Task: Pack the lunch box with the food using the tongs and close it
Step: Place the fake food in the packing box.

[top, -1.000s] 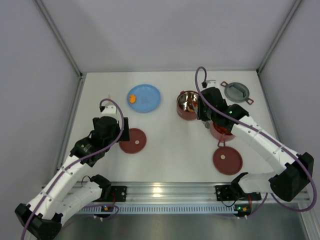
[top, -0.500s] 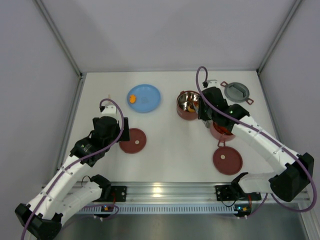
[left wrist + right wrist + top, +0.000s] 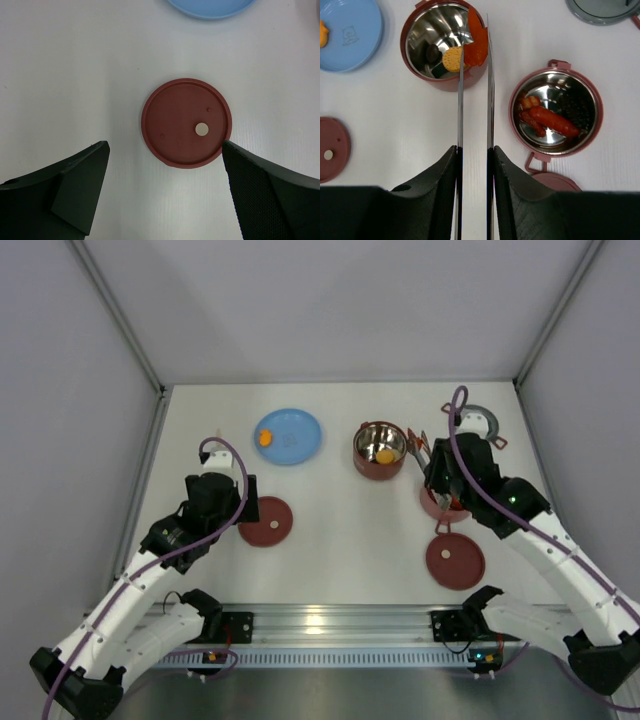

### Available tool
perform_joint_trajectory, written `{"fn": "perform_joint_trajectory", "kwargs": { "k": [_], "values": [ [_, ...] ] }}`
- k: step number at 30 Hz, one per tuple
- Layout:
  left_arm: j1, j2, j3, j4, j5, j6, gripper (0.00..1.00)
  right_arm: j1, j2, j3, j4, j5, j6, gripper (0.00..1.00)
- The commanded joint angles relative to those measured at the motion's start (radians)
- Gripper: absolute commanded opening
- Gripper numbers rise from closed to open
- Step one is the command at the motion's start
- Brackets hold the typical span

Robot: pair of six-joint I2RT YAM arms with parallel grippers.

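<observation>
The right gripper [image 3: 474, 152] is pressed in on the tongs [image 3: 460, 100]. Its two black fingers squeeze the slim silver arms to a narrow gap, and an orange-red piece [image 3: 476, 45] is pinched between the tong tips. Taking the far wall as 12 o'clock, that piece is at the 3 o'clock rim of the far bowl [image 3: 427, 27], a dark-red bowl with a shiny steel inside. In that bowl lies a round orange piece [image 3: 453, 59]. The near bowl [image 3: 550, 87] stands at about 4 o'clock from the far one, close by but not touching. It holds reddish sausage pieces [image 3: 552, 120]. The grey cover [image 3: 600, 10] lies at 12 o'clock from the near bowl. One flat lid [image 3: 455, 561] lies at 6 o'clock from it, just beside its handle. The left gripper [image 3: 164, 146] is spread wide and holds nothing. It hovers above the other lid [image 3: 180, 115], which lies flat on the white table [image 3: 340, 530] with a fingertip on either side of it. The blue plate [image 3: 295, 430] sits at 12 o'clock from that lid, well apart from it. It carries a single orange piece [image 3: 264, 438] near its 9 o'clock edge.
</observation>
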Motion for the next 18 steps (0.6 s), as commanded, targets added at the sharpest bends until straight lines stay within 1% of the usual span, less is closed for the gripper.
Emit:
{"fn": "perform_joint_trajectory", "kwargs": {
  "k": [1,8,11,18],
  "values": [
    [-0.005,-0.016,0.007,0.012,0.004,0.008,0.99,-0.025,-0.083,-0.029,-0.087,0.076,0.042,0.26],
    [-0.005,-0.017,0.007,0.013,0.010,0.009,0.99,-0.039,-0.183,-0.083,-0.208,0.093,0.109,0.26],
    [-0.005,-0.019,0.007,0.012,0.013,0.009,0.99,-0.042,-0.209,-0.089,-0.271,0.142,0.128,0.27],
    [-0.005,-0.023,0.006,0.017,0.026,0.012,0.99,-0.042,-0.263,-0.101,-0.343,0.168,0.149,0.28]
  ]
}}
